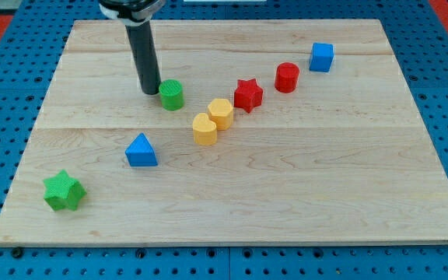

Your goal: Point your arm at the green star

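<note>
Robotics lab bench: wooden board on blue pegboard.

Green star, blue triangle, red star, pale wood board.

Green star: flat on the wooden board, near its 7 o'clock corner, apart from other blocks.

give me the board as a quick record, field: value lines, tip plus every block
my tip: just left of green cylinder
green star: view's bottom left, far from tip
blue triangle: between star and cylinder
yellow heart: touching yellow hexagon
red star: right of hexagon
red cylinder: upper right
blue cube: farthest upper right
</note>
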